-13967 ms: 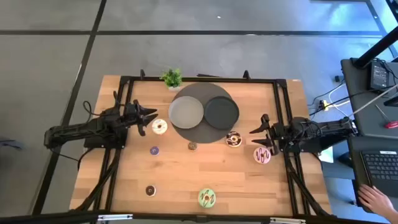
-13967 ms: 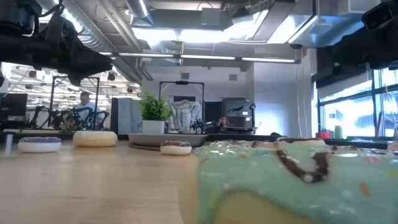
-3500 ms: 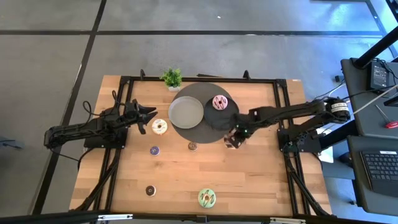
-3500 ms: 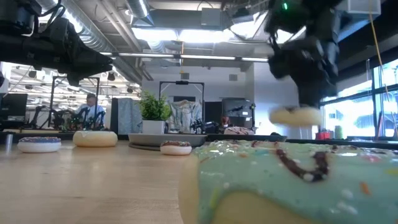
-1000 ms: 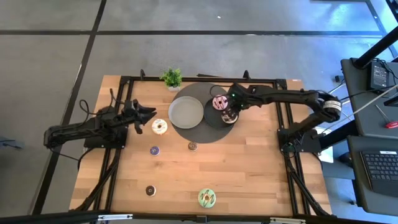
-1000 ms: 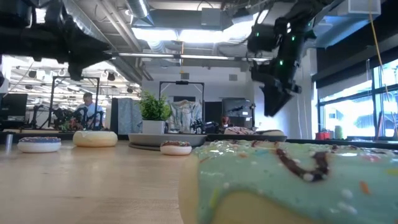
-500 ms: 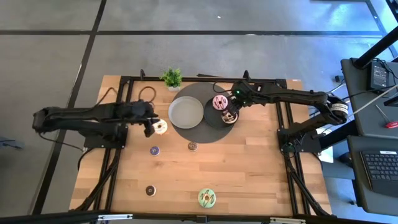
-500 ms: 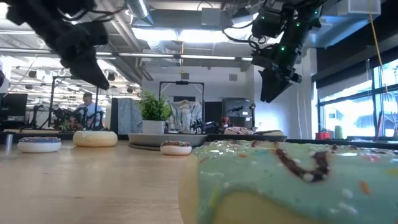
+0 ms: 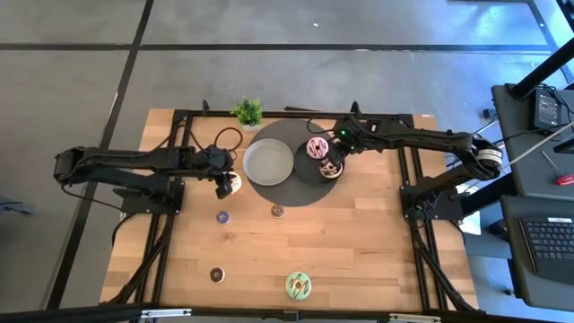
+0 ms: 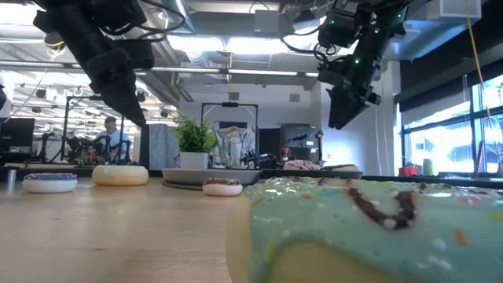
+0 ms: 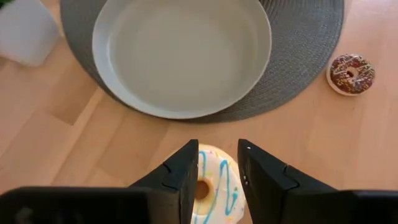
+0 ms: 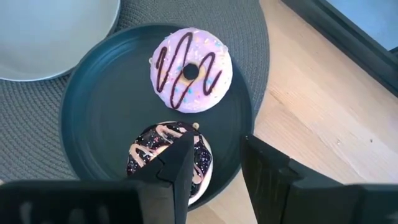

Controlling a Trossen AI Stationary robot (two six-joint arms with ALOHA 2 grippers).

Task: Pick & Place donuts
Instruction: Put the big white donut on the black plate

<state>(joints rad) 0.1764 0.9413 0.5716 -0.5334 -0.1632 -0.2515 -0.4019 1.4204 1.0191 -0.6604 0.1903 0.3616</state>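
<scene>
My left gripper is open and points down over the white donut, which lies flat on the table; one finger stands on each side of it. The low view shows this gripper well above that donut. My right gripper is open above the dark plate, over the chocolate-sprinkled donut, which lies on the plate beside the pink donut. On the table lie the green donut and the tiny purple, brown and dark ones.
A light grey plate and the dark plate sit on a round grey mat. A small potted plant stands at the far edge. Black frame rails run along the table's sides. A person shows in the room beyond.
My left arm has come a little lower at the table's left, and its gripper has tipped down over the white donut. The pink and the chocolate-sprinkled donuts are now on the dark plate; the other donuts have stayed where they were.
</scene>
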